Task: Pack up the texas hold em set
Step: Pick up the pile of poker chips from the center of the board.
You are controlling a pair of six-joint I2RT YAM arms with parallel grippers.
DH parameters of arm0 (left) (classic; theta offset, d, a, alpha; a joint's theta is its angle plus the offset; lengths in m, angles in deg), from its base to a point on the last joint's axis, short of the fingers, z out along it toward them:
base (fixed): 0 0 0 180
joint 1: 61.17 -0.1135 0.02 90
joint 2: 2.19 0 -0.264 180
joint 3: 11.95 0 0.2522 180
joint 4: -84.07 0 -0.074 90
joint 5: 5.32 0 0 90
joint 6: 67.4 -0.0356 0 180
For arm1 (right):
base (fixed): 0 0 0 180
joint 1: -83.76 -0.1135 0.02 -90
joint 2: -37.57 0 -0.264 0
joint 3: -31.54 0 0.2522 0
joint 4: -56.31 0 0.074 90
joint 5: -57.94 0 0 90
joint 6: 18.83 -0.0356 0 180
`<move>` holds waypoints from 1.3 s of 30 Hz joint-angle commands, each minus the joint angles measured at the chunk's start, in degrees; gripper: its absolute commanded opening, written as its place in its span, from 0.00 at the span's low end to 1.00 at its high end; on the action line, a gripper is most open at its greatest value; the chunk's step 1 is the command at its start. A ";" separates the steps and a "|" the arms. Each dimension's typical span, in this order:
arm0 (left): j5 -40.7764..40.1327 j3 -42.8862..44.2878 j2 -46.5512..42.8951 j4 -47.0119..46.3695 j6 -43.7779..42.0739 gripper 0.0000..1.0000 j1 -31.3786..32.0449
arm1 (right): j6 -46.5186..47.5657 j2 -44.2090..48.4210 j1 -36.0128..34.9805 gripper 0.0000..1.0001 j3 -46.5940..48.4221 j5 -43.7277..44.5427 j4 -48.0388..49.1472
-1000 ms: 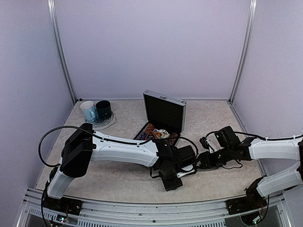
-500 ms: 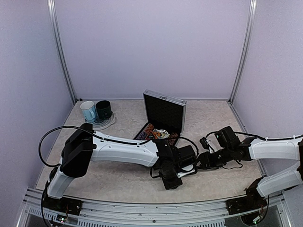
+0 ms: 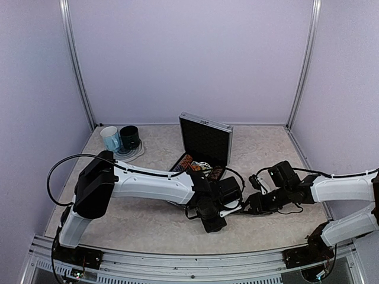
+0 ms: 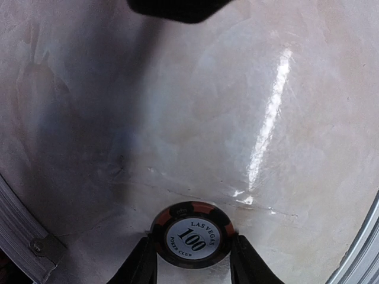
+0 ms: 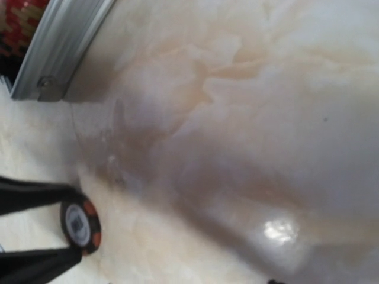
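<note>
The right fingers have a poker chip between them, and the left fingers (image 4: 140, 267) clamp a poker chip (image 4: 191, 235) between them

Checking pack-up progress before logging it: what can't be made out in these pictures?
- Top view: the case's contents, too small and partly behind the left arm.
- Left wrist view: whether the chip in the left gripper touches the table.
</note>
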 commanded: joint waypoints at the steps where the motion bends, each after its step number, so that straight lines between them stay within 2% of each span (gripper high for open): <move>1: -0.18 -1.14 -2.87 -1.66 0.20 0.40 -0.76 | -2.16 -0.98 -1.42 0.55 -0.94 -2.17 4.08; 10: 1.97 -2.22 -4.39 -3.30 0.68 0.40 -1.51 | -5.01 -4.90 -4.43 0.55 -1.26 -3.57 9.66; 16: 4.42 -2.59 -4.03 -2.71 0.64 0.62 -1.80 | -4.68 -5.52 -4.99 0.55 -0.82 -2.53 9.12; 18: 4.86 -1.45 -3.39 -1.53 0.60 0.65 -2.10 | -4.20 -5.18 -5.05 0.55 -0.50 -1.84 7.73; 25: 4.93 2.94 0.44 2.20 -0.10 0.65 -2.35 | -3.30 -3.70 -4.95 0.55 -0.18 0.08 4.81; 39: 1.97 4.84 4.39 3.69 -0.50 0.63 -0.76 | -2.84 -1.03 -4.22 0.55 -1.41 1.21 2.62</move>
